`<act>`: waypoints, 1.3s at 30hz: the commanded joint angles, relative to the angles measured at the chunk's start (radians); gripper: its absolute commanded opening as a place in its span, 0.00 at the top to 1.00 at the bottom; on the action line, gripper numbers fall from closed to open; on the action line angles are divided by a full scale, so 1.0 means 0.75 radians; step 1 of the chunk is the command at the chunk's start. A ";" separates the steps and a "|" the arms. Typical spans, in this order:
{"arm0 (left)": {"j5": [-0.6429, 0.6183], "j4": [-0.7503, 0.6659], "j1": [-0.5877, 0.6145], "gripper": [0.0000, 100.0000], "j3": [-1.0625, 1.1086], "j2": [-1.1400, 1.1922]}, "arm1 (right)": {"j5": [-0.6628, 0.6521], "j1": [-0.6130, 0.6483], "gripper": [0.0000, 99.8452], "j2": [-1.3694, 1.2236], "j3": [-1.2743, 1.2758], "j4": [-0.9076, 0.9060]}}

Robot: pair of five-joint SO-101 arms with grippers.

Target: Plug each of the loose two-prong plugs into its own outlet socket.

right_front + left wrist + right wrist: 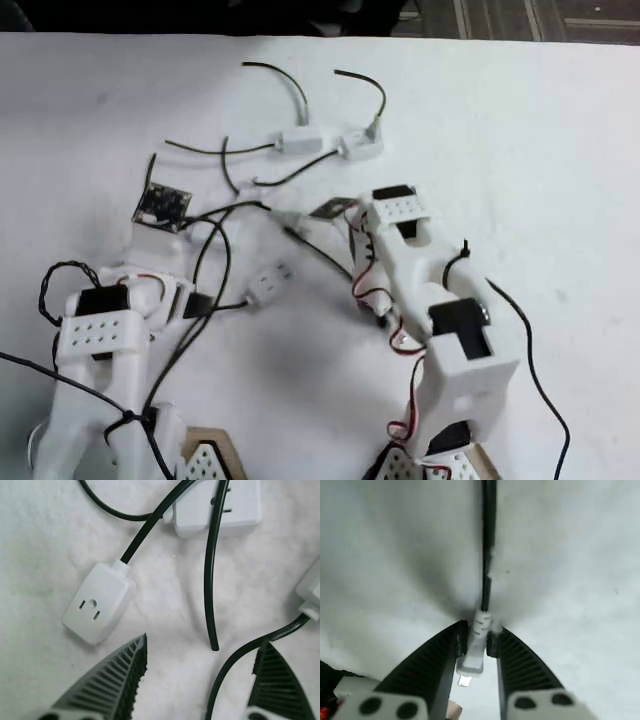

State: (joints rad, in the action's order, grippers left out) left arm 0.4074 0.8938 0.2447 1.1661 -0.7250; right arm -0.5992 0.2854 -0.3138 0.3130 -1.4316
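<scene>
My right gripper (479, 630) is shut on a white two-prong plug (472, 655), whose black cord (487, 540) runs straight away from the fingers. In the high view this gripper (325, 212) holds the plug (288, 218) low over the table's middle. My left gripper (204, 644) stands open above the cloth with nothing between its fingers. Just beyond one fingertip lies a white outlet socket (97, 604) on a black cord. A second white block (220, 505) lies farther off. A loose cord end (212, 630) sits between the two.
Two joined white connectors (325, 140) with short black cords lie at the back centre. A white socket block (268, 285) rests between the arms. Black cables (215, 260) loop across the left middle. The left arm (100, 335) stands at the front left.
</scene>
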 commanded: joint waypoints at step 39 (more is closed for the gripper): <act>-0.002 -0.012 0.007 0.66 -0.004 -0.034 | 0.896 0.566 0.98 1.194 1.033 1.605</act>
State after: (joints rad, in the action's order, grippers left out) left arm 0.4074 0.8938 0.2447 1.1661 -0.7250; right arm 0.0575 0.6905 0.5424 1.0541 -0.4005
